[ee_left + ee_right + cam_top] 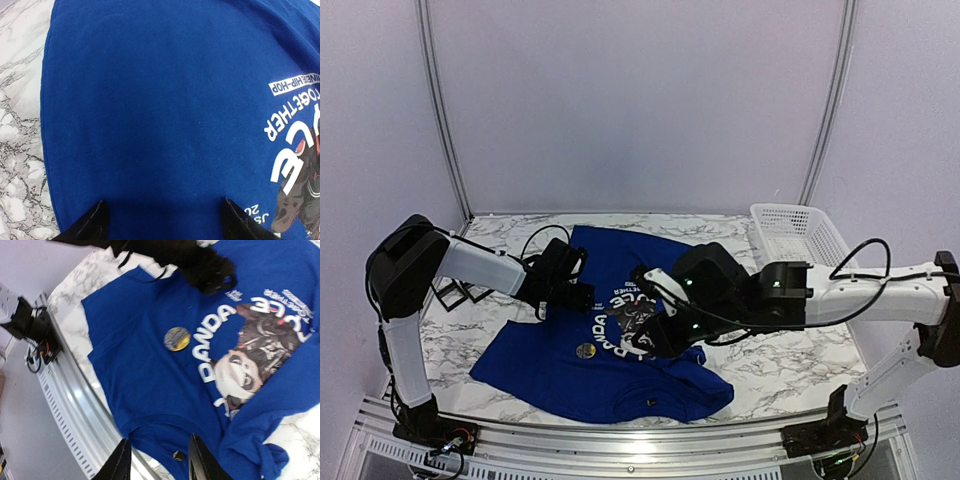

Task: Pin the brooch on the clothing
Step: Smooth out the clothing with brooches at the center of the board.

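The T-shirt [150, 100] has printed lettering [292, 130] that runs off the left wrist view at 3 o'clock. From above, the right gripper [655, 335] covers most of the panda graphic [630, 318]. The round brooch [177, 338] is too small to show its design. A tiny dark object [177, 456] at the hem, 6 o'clock, cannot be identified.

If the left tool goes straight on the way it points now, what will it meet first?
Probably the plain cloth of the royal-blue short-sleeved T-shirt, lying just ahead of it; depth is unclear.
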